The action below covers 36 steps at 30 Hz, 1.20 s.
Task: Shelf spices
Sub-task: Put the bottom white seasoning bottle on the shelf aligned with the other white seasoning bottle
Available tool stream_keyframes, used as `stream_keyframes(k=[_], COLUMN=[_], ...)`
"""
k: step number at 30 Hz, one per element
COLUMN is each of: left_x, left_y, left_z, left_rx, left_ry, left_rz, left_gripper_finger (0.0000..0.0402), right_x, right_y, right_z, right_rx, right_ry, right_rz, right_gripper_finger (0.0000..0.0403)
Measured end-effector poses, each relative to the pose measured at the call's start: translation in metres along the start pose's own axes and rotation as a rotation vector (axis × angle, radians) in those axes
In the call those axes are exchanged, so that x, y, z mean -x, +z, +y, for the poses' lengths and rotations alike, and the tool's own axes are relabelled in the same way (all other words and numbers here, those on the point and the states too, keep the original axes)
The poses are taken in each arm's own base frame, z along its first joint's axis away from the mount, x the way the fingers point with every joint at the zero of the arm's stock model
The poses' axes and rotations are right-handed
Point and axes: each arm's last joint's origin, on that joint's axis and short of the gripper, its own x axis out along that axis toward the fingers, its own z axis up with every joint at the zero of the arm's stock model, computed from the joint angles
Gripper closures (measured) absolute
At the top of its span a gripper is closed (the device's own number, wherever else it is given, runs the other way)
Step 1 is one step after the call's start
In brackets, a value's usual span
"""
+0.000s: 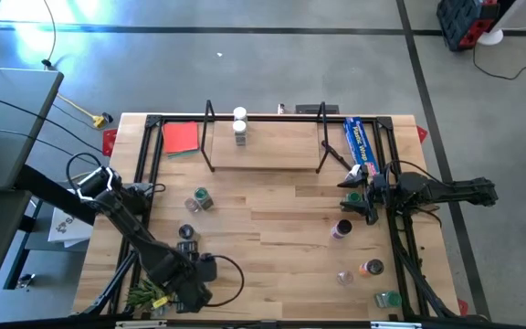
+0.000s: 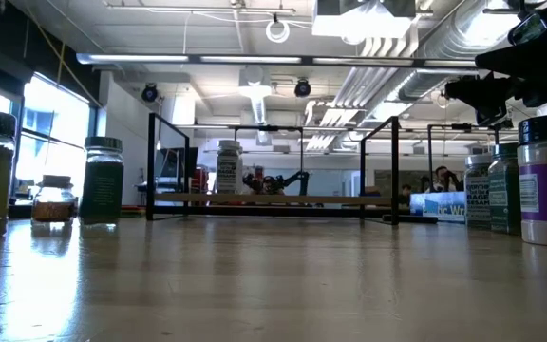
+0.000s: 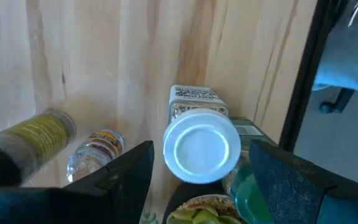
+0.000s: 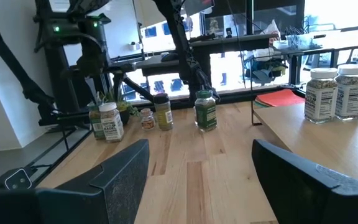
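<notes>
This is a robotics lab or workshop. Exposed ducts point(image 2: 463, 43) and pipes cross the upper frame, another robot arm shows behind the shelf, and bare concrete floor point(image 1: 272, 73) surrounds the table point(image 1: 281, 210).

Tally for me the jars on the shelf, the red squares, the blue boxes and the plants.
Jars on the shelf: 2
Red square: 1
Blue box: 1
Plant: 1
Total: 5
</notes>
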Motion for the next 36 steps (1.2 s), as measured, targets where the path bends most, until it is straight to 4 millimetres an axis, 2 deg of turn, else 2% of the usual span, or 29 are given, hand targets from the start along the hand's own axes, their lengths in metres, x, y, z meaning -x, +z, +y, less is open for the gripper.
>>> stream_keyframes(k=[6,14,23,26,30,36], left_x=[-0.015,-0.022,-0.032,-0.03,-0.028,-0.027], left_y=[0.004,0.007,0.007,0.014,0.034,0.072], left_z=[-0.003,-0.002,0.006,0.014,0.03,0.072], left_rx=[0.012,-0.008,-0.055,-0.098,-0.176,-0.322], left_ry=[0.035,0.05,0.034,0.058,0.108,0.183], left_rz=[0.038,0.055,0.126,0.117,0.052,-0.004], left_gripper_finger=[0.0142,0.0145,0.0203,0.0203,0.0203,0.0203], right_x=[0.0,0.0,0.0,0.0,0.0,0.0], right_y=[0.0,0.0,0.0,0.0,0.0,0.0], right_z=[0.0,0.0,0.0,0.0,0.0,0.0], right_rx=[0.0,0.0,0.002,0.001,0.0,0.001], right_ry=[0.0,0.0,0.0,0.0,0.0,0.0], right_rz=[0.0,0.0,0.0,0.0,0.0,0.0], right_gripper_finger=[0.0123,0.0123,0.0123,0.0123,0.0123,0.0123])
